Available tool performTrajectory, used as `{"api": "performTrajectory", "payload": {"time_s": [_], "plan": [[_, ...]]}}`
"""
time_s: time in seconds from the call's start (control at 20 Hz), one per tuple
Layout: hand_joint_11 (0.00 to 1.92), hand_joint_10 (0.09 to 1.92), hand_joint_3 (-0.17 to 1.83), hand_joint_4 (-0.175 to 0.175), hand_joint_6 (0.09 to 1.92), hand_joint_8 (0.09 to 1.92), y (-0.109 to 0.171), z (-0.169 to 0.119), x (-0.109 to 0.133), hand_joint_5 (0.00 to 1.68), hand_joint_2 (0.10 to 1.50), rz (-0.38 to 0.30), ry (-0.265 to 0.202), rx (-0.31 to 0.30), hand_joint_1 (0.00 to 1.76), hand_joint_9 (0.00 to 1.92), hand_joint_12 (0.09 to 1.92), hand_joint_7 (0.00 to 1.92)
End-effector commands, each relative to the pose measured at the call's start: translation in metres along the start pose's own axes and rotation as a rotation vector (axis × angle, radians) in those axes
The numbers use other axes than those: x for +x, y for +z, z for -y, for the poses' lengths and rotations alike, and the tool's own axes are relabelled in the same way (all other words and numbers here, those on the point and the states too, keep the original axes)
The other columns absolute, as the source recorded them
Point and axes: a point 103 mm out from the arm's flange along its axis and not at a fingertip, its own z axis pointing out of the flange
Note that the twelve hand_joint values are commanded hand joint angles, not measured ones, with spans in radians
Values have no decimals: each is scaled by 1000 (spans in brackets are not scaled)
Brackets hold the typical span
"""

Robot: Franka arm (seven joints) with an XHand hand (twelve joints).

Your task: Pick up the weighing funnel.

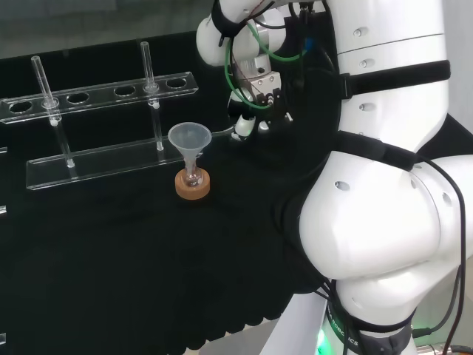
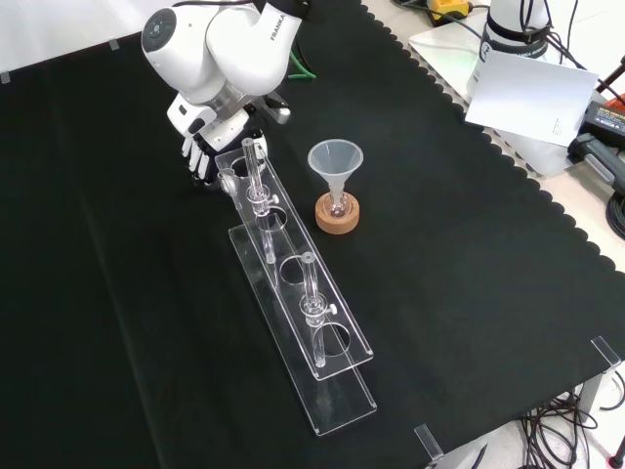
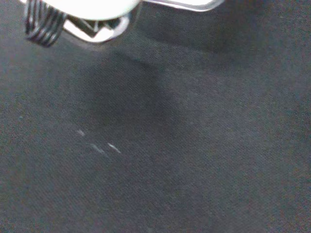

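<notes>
My hand (image 1: 243,126) hangs low over the cloth just past the right end of the clear rack in the head view. In the front view the hand (image 2: 200,149) is at the rack's far end with its dark fingers curled downward. A small clear piece, the weighing funnel (image 1: 222,134), sticks out to the left from the fingertips, which pinch it. From the front, the weighing funnel (image 2: 228,179) looks like a small clear ring beside the fingers. I cannot tell whether it rests on the cloth or is off it. A blurred white part of the hand (image 3: 82,7) shows over black cloth in the wrist view.
The big funnel (image 1: 191,138) stands in a small flask on a cork ring (image 1: 193,185), close to the left of the hand in the head view. A long clear rack (image 2: 322,337) holds two upright tubes (image 2: 252,166) (image 2: 310,283). The arm's white links (image 1: 384,207) fill the right.
</notes>
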Motion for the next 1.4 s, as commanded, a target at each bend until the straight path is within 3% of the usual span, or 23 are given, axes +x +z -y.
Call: {"api": "performTrajectory", "payload": {"time_s": [0.05,0.3,0.45,0.5,0.6,0.7,1.0,1.35,1.4], "plan": [[541,516,669,31,787,701,1,-1,6,706,580,36,32,8,969,820,1271,541],[541,517,670,32,789,701,1,-1,3,709,580,22,25,6,969,820,1271,541],[544,518,672,53,793,703,4,-2,-12,799,586,28,29,7,972,822,1272,543],[547,518,672,64,787,703,6,-2,-15,847,594,37,34,6,979,824,1271,546],[558,522,455,138,820,707,7,-3,-19,1020,782,53,46,7,1035,833,1271,556],[573,517,355,167,777,700,8,-3,-20,1122,848,56,63,2,1071,848,1261,575],[651,461,600,175,776,661,6,-1,-18,1199,714,55,86,-15,1105,917,1212,650],[723,436,635,175,729,669,-12,8,-21,1234,681,46,78,-40,1117,966,1162,681],[732,428,627,175,698,668,-12,6,-10,1249,679,70,89,-36,1121,975,1154,685]]}}
